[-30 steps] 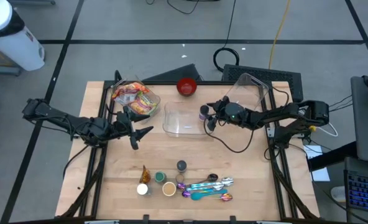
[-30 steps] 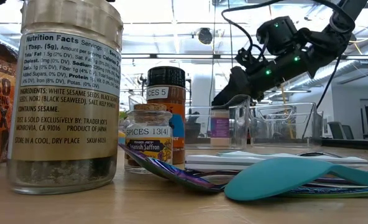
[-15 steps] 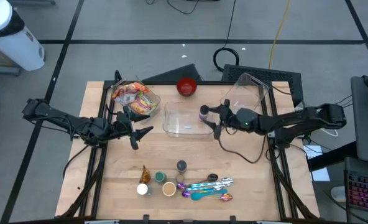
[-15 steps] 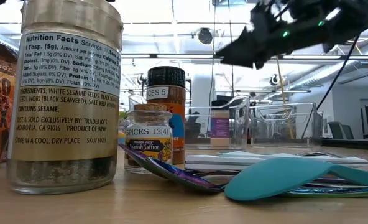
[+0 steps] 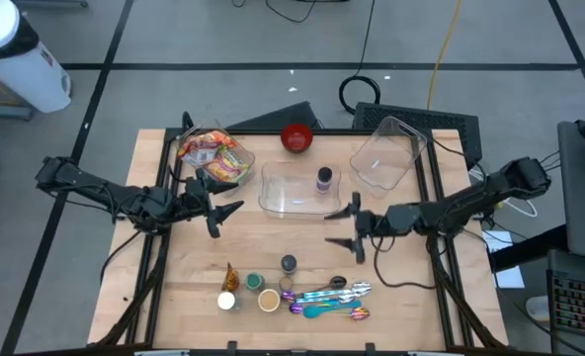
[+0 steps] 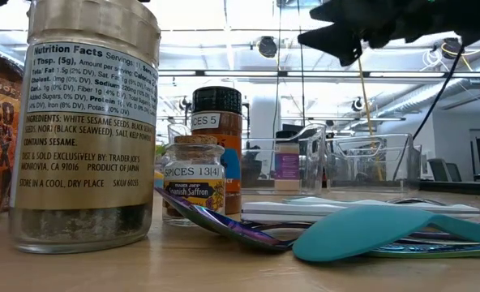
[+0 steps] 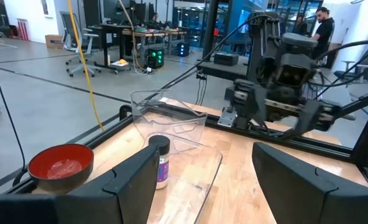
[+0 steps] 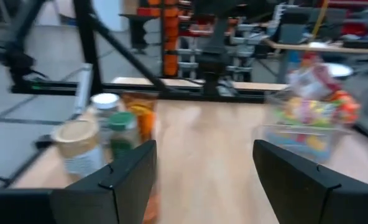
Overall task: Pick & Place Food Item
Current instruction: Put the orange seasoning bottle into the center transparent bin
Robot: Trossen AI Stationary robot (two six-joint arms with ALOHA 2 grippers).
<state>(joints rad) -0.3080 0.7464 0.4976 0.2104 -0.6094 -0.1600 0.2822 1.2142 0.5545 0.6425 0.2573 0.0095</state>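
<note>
A small spice jar with a purple label [image 5: 324, 179] stands upright inside a clear plastic container [image 5: 291, 190] at the table's middle back; it also shows in the left wrist view [image 7: 161, 163] and the low view [image 6: 286, 166]. My right gripper [image 5: 337, 227] is open and empty, raised above the table on the near side of the container, pointing toward the table's left. My left gripper [image 5: 223, 213] is open and empty, left of the container.
A second clear container [image 5: 386, 153] stands upright, turned at an angle, at the back right. A red bowl [image 5: 295, 137] and a tub with a bag of colourful food [image 5: 213, 155] stand at the back. Several spice jars [image 5: 258, 287] and spoons [image 5: 330, 297] lie near the front edge.
My right gripper has drawn away from the purple-labelled jar, going up and toward the table's near edge, and stays open. The jar stays upright in the clear container.
</note>
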